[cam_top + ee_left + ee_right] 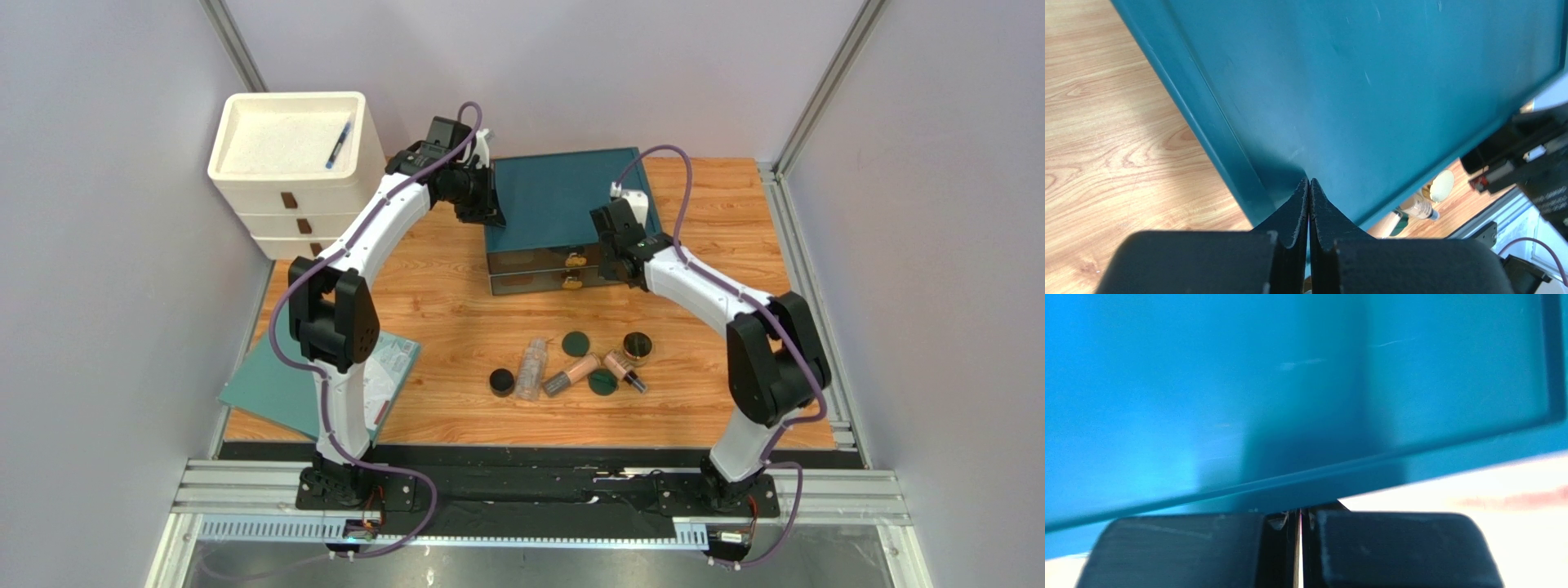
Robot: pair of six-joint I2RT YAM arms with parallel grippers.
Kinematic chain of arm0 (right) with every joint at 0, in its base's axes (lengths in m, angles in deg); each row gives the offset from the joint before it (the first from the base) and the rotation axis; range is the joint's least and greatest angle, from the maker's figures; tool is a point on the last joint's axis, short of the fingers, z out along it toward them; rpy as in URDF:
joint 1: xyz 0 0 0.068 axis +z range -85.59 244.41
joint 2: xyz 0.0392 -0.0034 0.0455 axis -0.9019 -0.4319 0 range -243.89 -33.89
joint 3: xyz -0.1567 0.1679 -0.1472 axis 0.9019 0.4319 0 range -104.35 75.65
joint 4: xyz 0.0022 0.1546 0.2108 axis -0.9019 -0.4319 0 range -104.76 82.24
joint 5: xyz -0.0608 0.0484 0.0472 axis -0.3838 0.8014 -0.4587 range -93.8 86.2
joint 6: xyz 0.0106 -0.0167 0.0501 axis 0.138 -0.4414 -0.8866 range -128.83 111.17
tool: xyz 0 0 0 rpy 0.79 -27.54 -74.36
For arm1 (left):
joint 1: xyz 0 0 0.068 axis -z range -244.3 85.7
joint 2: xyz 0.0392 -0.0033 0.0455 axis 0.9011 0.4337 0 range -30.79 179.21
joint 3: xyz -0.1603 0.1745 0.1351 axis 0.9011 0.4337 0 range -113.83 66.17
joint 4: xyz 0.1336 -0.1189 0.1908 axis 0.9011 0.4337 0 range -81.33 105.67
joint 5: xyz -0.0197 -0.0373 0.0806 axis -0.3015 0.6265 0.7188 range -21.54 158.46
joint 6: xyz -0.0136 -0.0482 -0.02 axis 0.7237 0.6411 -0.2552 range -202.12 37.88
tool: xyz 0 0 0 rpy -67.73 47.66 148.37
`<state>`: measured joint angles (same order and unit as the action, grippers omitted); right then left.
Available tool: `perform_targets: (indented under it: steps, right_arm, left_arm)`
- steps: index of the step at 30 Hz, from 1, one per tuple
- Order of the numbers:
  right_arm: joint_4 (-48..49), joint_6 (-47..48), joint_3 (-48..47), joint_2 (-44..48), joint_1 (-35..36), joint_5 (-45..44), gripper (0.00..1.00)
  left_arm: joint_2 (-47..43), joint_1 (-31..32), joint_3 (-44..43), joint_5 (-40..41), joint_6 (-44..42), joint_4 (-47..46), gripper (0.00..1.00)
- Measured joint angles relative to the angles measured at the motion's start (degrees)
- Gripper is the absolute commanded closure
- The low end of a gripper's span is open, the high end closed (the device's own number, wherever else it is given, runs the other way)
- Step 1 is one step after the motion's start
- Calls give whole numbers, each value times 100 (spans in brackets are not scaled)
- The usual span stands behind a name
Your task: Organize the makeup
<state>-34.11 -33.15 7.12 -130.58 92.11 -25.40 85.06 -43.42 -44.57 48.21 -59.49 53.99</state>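
The makeup lies in a cluster on the wooden table in front of a teal drawer box (558,196). It consists of a black round jar (502,382), a clear bottle (531,368), two tan tubes (572,374) (623,370), two dark green discs (575,343) (601,382) and a gold-rimmed compact (637,346). My left gripper (485,206) is shut and empty, its tips (1309,184) resting at the left corner of the box top (1364,79). My right gripper (620,235) is shut at the box's right front edge (1290,484). Its tips (1300,511) are hidden under that rim.
A white drawer unit (288,184) stands at the back left with a blue pen (339,145) on top. A teal booklet (288,380) lies at the table's left front edge. The box front has two drawers with gold handles (573,260). Grey walls enclose the table.
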Motion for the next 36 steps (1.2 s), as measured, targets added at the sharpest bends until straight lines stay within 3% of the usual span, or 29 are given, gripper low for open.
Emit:
perform_targets:
  steps: [6, 9, 11, 12, 13, 16, 19, 25, 36]
  right_arm:
    - [-284, 170, -1211, -811, -168, -13, 100]
    - [-341, 144, -1366, -887, -203, 101, 98]
    - [-278, 55, -1309, -820, -208, 240, 90]
    - [-227, -22, -1228, -754, -208, 313, 83]
    - [-122, -111, -1073, -643, -208, 407, 69]
    - [136, -562, -304, -2, -214, 767, 55]
    - [614, -1172, 459, 605, -229, 1207, 48]
    - [1567, -2356, 1432, 1045, -251, 1818, 45]
    - [2396, -3193, 1475, 863, -317, 2319, 45]
  left_arm:
    - [-7, -2, 44, 15, 4, -79, 100]
    - [-7, -2, 44, 31, 7, -87, 100]
    - [-7, -2, 44, 31, 11, -87, 100]
    - [-7, -2, 44, 31, 15, -87, 100]
    - [-7, -2, 44, 28, 15, -85, 100]
    - [-7, -2, 44, 26, 17, -83, 100]
    - [-7, -2, 44, 22, 17, -81, 100]
    - [-4, -9, 44, -11, 15, -79, 100]
    - [-2, -13, 44, -46, 9, -68, 100]
